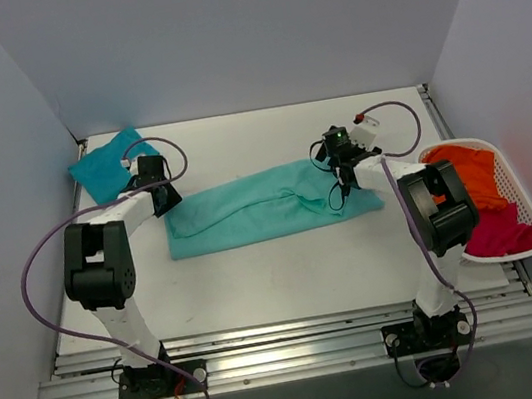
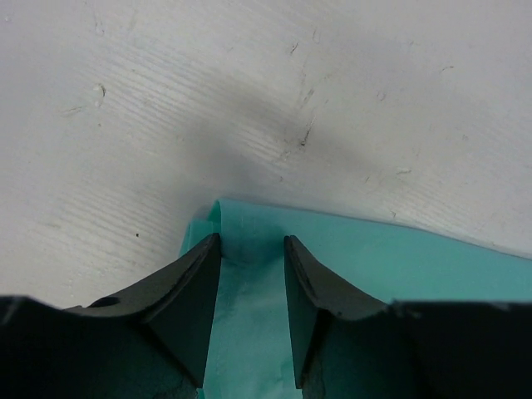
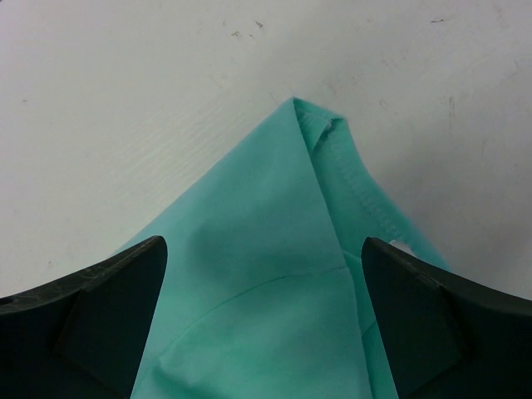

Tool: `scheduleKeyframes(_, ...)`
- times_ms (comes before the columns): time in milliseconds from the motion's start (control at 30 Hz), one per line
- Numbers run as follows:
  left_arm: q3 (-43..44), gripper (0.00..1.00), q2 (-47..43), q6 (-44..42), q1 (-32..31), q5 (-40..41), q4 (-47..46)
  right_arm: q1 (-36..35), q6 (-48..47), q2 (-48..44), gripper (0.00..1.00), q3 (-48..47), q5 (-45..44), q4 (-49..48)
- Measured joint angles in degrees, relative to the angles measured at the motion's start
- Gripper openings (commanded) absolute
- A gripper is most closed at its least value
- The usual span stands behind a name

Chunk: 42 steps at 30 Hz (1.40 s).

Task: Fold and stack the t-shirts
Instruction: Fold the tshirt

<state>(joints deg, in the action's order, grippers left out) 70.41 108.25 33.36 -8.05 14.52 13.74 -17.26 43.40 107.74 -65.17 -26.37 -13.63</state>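
Found the mint-green t-shirt [image 1: 258, 211] laid out as a long, flat strip across the middle of the table [image 1: 280, 288] in the top view, running from left of centre to right of centre. Saw the left gripper [image 1: 167, 200] down at the strip's left end. In the left wrist view, saw its fingers [image 2: 195, 291] drawn narrow, low in the frame, with a fold of the cloth's corner lying loose between them and bare table filling the upper half. Saw the right gripper [image 1: 342, 187] over the strip's right end. In the right wrist view, saw its fingers [image 3: 108, 307] spread wide at the lower corners, holding nothing, with a stitched corner of the shirt pointing up between them toward the frame's centre. Noted a darker teal t-shirt [image 1: 104, 166] folded at the upper left of the table, near the left gripper and apart from the green strip. Noted a white basket [image 1: 523, 194] at the right edge, holding an orange t-shirt [image 1: 469, 172] toward the top and a magenta t-shirt [image 1: 500, 235] below it.
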Motion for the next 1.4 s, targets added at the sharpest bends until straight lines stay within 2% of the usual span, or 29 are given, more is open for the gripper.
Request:
scheduleKeyframes(100, 1.31, 0.41, 1.46, -0.02, 0.0, 0.02, 0.15, 1.42, -0.15, 1.38, 0.99, -0.2, 0.87, -0.26)
scheduleKeyframes(200, 2.58, 0.33, 2.62, -0.11, 0.0, 0.04, 0.44, 2.71, -0.17, 1.9, 0.99, -0.28, 1.75, -0.31)
scheduleKeyframes(233, 2.95, 0.29, 2.93, -0.15, 0.0, 0.04, 0.59, 3.04, -0.17, 1.9, 0.99, -0.31, 1.95, -0.37)
scheduleKeyframes(267, 3.23, 0.16, 3.15, -0.13, 0.0, 0.04, 0.63, 3.32, -0.17, 1.9, 0.99, -0.37, 2.03, -0.59)
scheduleKeyframes(367, 3.78, 0.02, 3.5, -0.33, 0.0, 0.11, 0.85, 3.98, -0.17, 1.9, 0.98, -0.52, 2.49, -1.18)
scheduleKeyframes(900, 8.44, 0.02, 5.79, -0.57, 2.69, -2.01, 1.66, 4.09, -1.29, 1.9, 0.74, -0.52, 4.63, -2.91)
scheduleKeyframes(1133, 14.4, 0.02, 9.66, -0.98, 4.44, -5.31, 2.4, 4.11, -1.46, 2.84, 0.53, -1.22, 4.92, -3.87)
scheduleKeyframes(1400, 16.31, 0.02, 13.38, -1.09, 4.74, -7.19, 3.21, 4.11, -1.44, 6.56, 0.51, -2.47, 6.14, -4.81)
